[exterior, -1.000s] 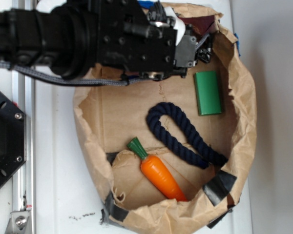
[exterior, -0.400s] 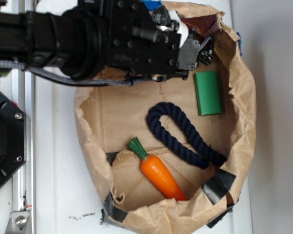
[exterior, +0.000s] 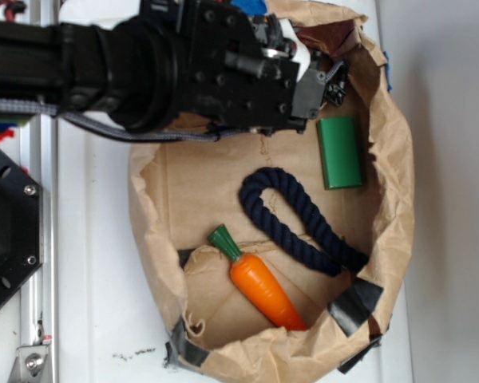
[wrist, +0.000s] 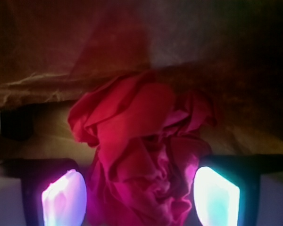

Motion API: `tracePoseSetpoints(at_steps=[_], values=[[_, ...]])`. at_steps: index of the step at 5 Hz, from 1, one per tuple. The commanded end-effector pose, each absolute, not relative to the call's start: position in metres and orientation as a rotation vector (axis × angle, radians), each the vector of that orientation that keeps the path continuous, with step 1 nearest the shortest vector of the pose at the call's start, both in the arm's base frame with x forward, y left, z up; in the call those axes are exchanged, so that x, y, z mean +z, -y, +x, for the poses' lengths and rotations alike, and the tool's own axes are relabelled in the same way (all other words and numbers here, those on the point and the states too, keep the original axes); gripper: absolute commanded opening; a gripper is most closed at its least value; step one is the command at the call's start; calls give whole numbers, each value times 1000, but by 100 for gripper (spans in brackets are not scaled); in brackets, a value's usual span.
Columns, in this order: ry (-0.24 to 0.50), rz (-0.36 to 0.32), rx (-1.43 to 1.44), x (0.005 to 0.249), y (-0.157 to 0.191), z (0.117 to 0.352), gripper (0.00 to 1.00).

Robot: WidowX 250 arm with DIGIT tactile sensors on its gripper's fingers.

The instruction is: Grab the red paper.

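Our black gripper (wrist: 140,188), fingers spread wide, straddles the crumpled bright red wad of thin paper (wrist: 141,155) against the far wall of the brown paper bag (exterior: 399,159). We judge it light and crushable; pinch its bulky middle.

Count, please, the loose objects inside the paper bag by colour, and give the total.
Red: 1, red paper
Green: 1, block
Dark blue: 1, rope
Orange with green top: 1, toy carrot
Total: 4
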State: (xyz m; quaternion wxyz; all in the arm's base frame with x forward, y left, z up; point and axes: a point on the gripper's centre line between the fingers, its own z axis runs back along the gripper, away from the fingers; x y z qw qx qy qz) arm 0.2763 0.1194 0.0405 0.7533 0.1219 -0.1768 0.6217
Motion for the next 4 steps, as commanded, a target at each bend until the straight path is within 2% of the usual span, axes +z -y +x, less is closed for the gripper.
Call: tracePoseSetpoints(at_steps=[1, 2, 4], values=[[428, 262, 1435, 50, -137, 277, 100], [419, 264, 1446, 48, -135, 275, 0], [420, 257, 1441, 48, -134, 275, 0]])
